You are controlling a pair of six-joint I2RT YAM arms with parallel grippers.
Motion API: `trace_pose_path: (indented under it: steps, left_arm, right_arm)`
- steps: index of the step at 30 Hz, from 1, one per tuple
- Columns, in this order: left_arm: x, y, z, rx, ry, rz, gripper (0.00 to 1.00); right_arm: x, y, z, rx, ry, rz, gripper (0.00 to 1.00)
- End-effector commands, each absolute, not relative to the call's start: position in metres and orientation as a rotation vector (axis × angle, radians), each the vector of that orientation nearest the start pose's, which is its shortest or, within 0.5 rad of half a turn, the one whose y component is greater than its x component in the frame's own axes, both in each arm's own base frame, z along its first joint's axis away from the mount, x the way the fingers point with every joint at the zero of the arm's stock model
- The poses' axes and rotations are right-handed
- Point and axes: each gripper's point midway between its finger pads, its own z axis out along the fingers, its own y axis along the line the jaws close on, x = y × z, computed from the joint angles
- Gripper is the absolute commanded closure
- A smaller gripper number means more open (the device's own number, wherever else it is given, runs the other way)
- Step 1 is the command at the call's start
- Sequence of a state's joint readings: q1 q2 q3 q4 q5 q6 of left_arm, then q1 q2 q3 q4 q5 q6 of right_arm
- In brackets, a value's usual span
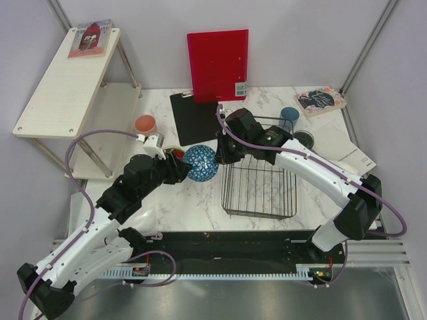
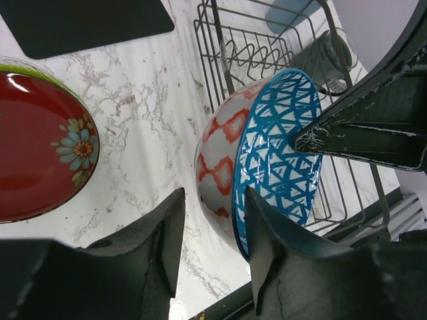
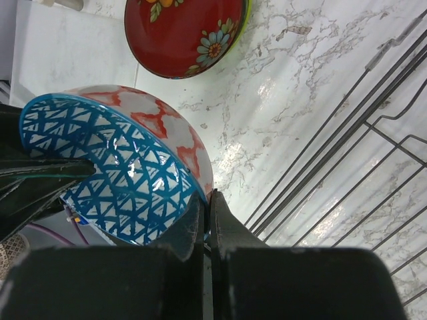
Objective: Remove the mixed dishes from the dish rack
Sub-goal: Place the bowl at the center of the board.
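Note:
The blue patterned bowl (image 1: 200, 163) (image 2: 267, 153) (image 3: 113, 173) hangs tilted on its side above the marble, just left of the black wire dish rack (image 1: 260, 190) (image 2: 227, 40) (image 3: 347, 147). My right gripper (image 1: 219, 152) (image 3: 208, 197) is shut on the bowl's rim. My left gripper (image 1: 183, 167) (image 2: 213, 220) straddles the opposite rim, open, one finger inside the bowl and the other still clear of the outer wall. The dark red plate (image 2: 40, 153) (image 3: 183, 33) lies on the lime-green dish (image 2: 27, 67) (image 3: 245, 20). A light blue cup (image 1: 289, 117) (image 2: 287, 13) and a dark grey mug (image 1: 305, 139) (image 2: 330, 57) stand at the rack's far right end.
A pink cup (image 1: 145, 124) stands at the back left by a black mat (image 1: 193, 119) (image 2: 80, 20). A red board (image 1: 217, 65) leans on the back wall. A white shelf (image 1: 67, 80) is at left, a book (image 1: 320, 100) and paper (image 1: 350, 157) at right.

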State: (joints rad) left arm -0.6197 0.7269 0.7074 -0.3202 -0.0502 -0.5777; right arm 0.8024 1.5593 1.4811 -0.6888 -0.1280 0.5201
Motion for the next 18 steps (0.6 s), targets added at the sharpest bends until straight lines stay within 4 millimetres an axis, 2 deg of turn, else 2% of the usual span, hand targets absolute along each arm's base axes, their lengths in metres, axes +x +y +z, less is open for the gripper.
trace_pose_path:
  steps: [1,2,5,9,10,12,13,15,16,18]
  left_arm:
    - [0.231,-0.183,0.225,0.026,1.983,-0.747,0.57]
    - [0.232,-0.182,0.224,0.022,1.988,-0.739,0.62]
    - [0.233,-0.18,0.222,0.008,2.0,-0.718,0.98]
    - [0.235,-0.172,0.22,-0.022,2.018,-0.664,0.98]
    - [0.238,-0.167,0.22,-0.045,2.016,-0.635,0.98]
    - [0.239,-0.161,0.221,-0.071,2.02,-0.598,0.98]
    - [0.241,-0.156,0.221,-0.083,2.019,-0.568,0.98]
    - [0.245,-0.151,0.224,-0.104,2.016,-0.533,0.98]
    - [0.247,-0.146,0.226,-0.121,2.018,-0.513,0.98]
    - [0.252,-0.137,0.225,-0.169,2.028,-0.481,0.98]
  right_arm:
    - [0.262,0.348,0.263,-0.427,2.313,0.892,1.0]
    - [0.261,0.348,0.263,-0.428,2.315,0.89,1.0]
    - [0.261,0.346,0.263,-0.429,2.308,0.876,1.0]
    - [0.264,0.337,0.26,-0.42,2.293,0.81,0.98]
    - [0.265,0.334,0.262,-0.411,2.281,0.801,0.75]
    - [0.27,0.326,0.256,-0.382,2.268,0.74,0.53]
    - [0.272,0.319,0.261,-0.356,2.245,0.712,0.39]
    - [0.28,0.304,0.258,-0.297,2.221,0.621,0.3]
    - [0.281,0.296,0.264,-0.276,2.194,0.6,0.24]
    - [0.286,0.281,0.263,-0.235,2.172,0.518,0.19]
